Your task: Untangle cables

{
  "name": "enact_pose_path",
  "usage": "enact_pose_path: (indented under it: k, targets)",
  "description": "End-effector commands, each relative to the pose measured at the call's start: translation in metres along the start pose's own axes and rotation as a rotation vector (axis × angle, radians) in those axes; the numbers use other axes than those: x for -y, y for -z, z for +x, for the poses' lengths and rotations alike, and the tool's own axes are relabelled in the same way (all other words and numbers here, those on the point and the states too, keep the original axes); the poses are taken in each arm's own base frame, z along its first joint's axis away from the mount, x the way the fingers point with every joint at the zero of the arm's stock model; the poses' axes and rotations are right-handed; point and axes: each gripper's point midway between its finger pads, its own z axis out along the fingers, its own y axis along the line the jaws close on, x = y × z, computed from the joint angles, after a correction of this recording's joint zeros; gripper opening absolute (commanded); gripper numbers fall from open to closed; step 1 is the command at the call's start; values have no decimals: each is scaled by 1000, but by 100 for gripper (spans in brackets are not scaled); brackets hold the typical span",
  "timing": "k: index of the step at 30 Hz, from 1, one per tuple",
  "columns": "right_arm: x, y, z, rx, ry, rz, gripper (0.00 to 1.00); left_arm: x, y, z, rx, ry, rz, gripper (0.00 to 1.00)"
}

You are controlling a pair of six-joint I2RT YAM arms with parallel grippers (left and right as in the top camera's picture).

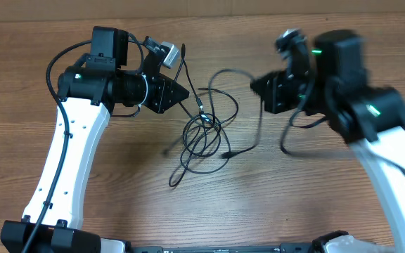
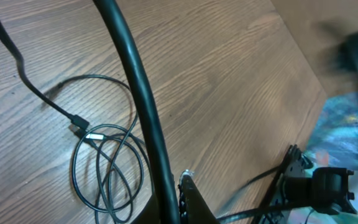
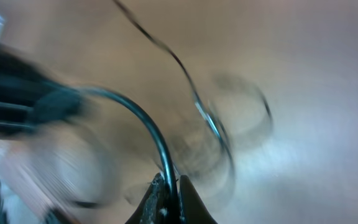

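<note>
- The cables (image 1: 202,133) are seen in the middle of the table (image 1: 118,204). They are gathered into a tangle (image 1: 204,135) of overlapping loops, from which loose strands trail out.
- The tangle is placed between the two claws and somewhat nearer the robot's base than either of them. Its long axis is laid roughly from the far side of the table toward the near side, across the line joining the claws.
- The left gripper (image 1: 185,91) is found just beside the upper loops and is the nearer of the two. The right gripper (image 1: 255,86) is set close to the tangle, on its other side.
- The left jaws are held together on a strand. In the left wrist view this strand is seen running up from the fingertips across the frame, with the loops (image 2: 104,162) lying flat on the wood below and to the left.
- The right jaws are also pressed together. A cord is seen entering the right gripper (image 3: 169,200) between the tips, though the blur there allows only a probable reading of a clamped strand.
- Both forearms are stretched well above the table, with the claws pointed at each other. The coming move is judged to be an opening of the right jaws.
</note>
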Motion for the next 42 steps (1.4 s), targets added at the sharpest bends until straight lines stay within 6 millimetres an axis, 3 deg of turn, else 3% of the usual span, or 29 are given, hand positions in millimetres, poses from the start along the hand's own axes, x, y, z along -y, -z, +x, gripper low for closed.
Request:
enact_pose_path:
  k: [1,7,13,20,32,42]
  targets:
    - [23,-27,11,-92,-38,73,4,2,4,-6,16,-49,-6,4]
    - [15,-42,-11,-29,41,3,4,65,22,-9,142,-422,338,4]
    - [8,-41,-38,77,97,-21,4,59,43,-5,171,-429,308,4]
    - [-25,-38,-63,193,285,-148,5,73,85,-22,353,-393,478,4]
    - [-67,-37,-76,293,494,-240,7,93,100,-26,405,-340,619,4]
    - [-90,-41,-87,359,558,-278,34,95,99,-26,372,-261,641,4]
